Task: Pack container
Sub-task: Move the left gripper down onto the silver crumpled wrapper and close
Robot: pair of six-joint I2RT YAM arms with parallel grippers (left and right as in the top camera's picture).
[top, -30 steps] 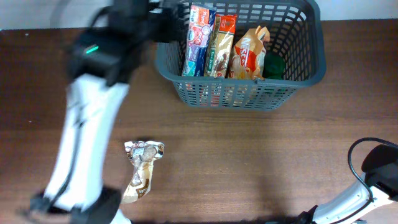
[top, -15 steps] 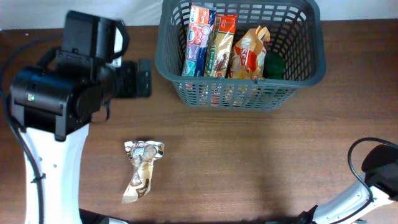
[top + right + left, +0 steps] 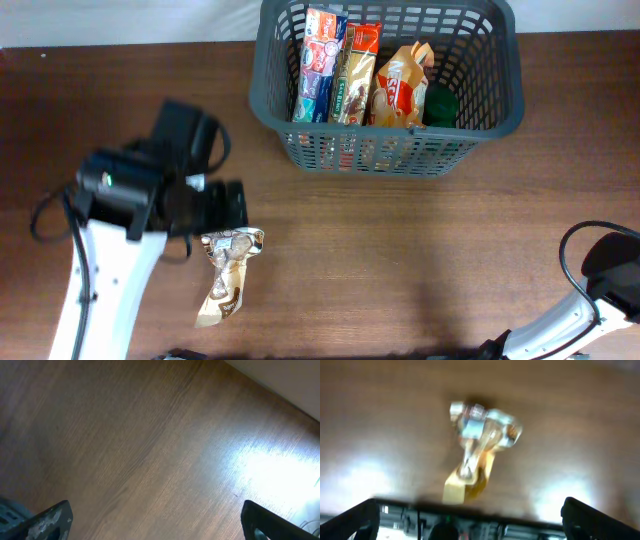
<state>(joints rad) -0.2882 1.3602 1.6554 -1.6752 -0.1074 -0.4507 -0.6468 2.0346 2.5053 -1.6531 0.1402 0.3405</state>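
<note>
My left tool [image 3: 232,205] hangs wide open and empty, high above the crumpled packet [image 3: 228,272] on the near-left worktop [image 3: 400,260]. The right tool [image 3: 155,525] is equally wide and empty. The basket [image 3: 380,150] sits at the far side, well apart. Pinching only loose wrapper could let the packet slip out on the carry.

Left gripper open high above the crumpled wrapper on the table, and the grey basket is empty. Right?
Not empty. The overhead view shows the basket holding three packets and a green item. The left gripper is open high above the wrapper on the table, as stated.
</note>
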